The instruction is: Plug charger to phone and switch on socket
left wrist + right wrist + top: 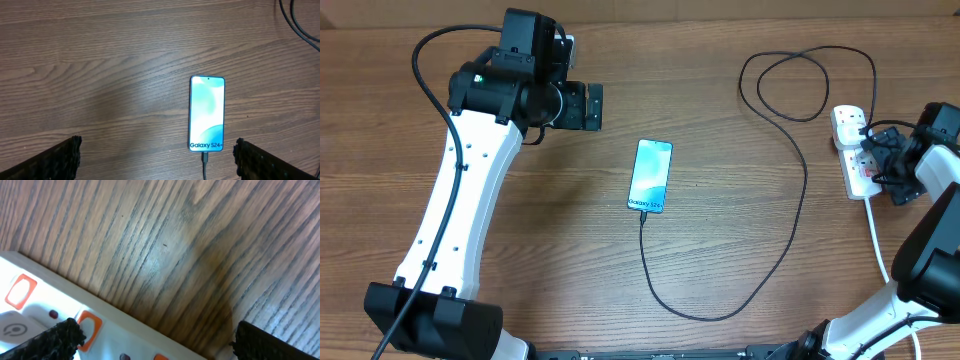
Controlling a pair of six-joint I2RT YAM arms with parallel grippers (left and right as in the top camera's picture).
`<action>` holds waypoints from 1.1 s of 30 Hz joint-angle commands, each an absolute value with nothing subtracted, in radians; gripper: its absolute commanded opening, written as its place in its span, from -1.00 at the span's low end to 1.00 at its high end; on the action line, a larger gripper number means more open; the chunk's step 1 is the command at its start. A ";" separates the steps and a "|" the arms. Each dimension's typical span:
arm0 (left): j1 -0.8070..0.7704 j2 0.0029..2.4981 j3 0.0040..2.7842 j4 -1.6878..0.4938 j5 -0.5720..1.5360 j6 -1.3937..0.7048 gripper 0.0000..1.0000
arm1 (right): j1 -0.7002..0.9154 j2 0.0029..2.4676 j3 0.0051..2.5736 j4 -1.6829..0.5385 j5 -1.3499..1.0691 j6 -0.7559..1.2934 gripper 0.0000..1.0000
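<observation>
The phone [207,112] says "Galaxy S24+" at its six o'clock end. The left end effector [157,160] and right end effector [160,340] are wide open, empty.

Looking down from the left wrist onto the wooden bench [100,75], and there's the phone [207,113], lying flat, screen up, glowing pale blue with "Galaxy S24+" along its near edge. The charger [204,162] is in: its dark connector sits in the phone's near end, the lead dropping out of the bottom of the picture. The left pincer [157,150] hangs above the bench, its black fingers [60,160] spread wide at the two lower corners, nothing between them, the phone just inside the right-hand one. Up in the top right corner, strands of black cable [295,27] cross the wood.
</observation>
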State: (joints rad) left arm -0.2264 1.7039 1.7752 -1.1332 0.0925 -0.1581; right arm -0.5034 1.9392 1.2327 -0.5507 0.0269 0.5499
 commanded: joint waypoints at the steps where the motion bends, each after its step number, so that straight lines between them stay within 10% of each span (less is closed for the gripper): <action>1: -0.222 1.694 1.787 -1.132 0.085 -0.172 1.00 | -0.477 1.969 1.240 -0.589 -0.055 0.514 1.00; 33: -0.222 1.694 1.787 -1.132 0.085 -0.172 0.99 | -0.503 1.968 1.449 -0.881 -0.042 0.513 1.00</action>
